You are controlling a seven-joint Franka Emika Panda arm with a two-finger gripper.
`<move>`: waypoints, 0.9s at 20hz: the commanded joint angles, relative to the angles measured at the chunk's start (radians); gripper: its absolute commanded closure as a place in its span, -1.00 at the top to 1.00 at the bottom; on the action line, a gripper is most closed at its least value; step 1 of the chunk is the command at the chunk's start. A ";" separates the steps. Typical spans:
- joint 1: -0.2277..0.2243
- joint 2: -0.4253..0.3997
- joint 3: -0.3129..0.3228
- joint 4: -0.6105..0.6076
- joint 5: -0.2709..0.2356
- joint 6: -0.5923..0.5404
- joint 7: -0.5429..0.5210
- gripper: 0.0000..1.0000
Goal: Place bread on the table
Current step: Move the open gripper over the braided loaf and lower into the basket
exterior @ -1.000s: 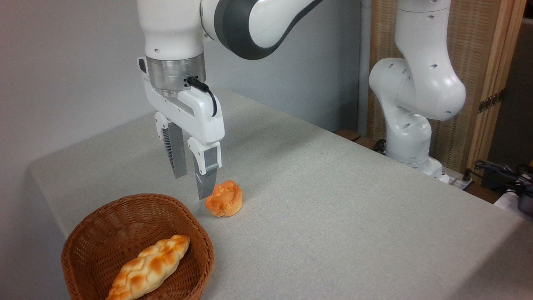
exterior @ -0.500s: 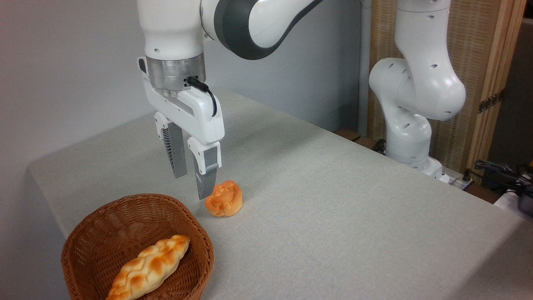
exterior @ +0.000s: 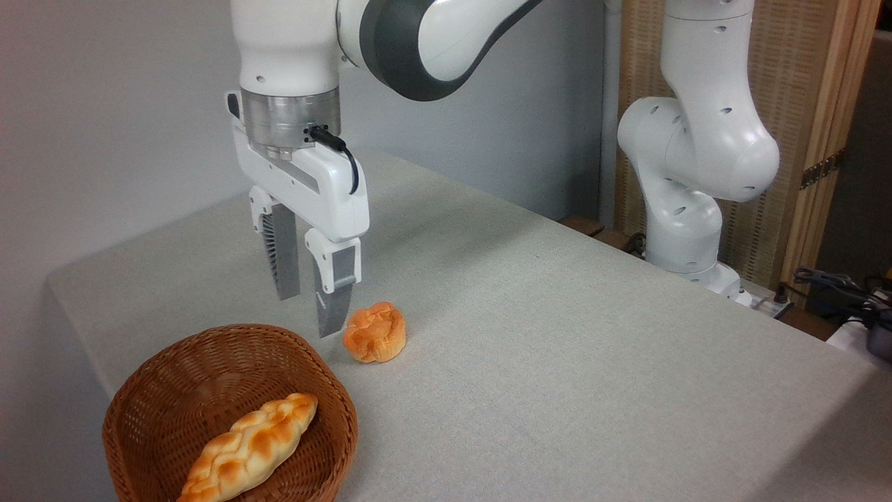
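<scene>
We see the bread [exterior: 249,447] lying slantwise inside the wicker basket [exterior: 327,390] at the worktop's [exterior: 557,335] near left corner, so we judge the task not yet begun. Our end effector [exterior: 306,310] hangs above the basket's far rim, fingers pointing down with a wide gap between them, holding nothing. A small orange bun [exterior: 375,332] sits just beside it toward the worktop's middle; we judge the basket wall the main obstacle to reaching the loaf.
</scene>
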 commanded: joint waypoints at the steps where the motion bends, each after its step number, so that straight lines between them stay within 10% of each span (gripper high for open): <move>1: 0.002 0.026 0.009 0.004 -0.009 0.071 0.023 1.00; 18: 0.007 0.247 0.011 0.004 -0.017 0.405 -0.043 1.00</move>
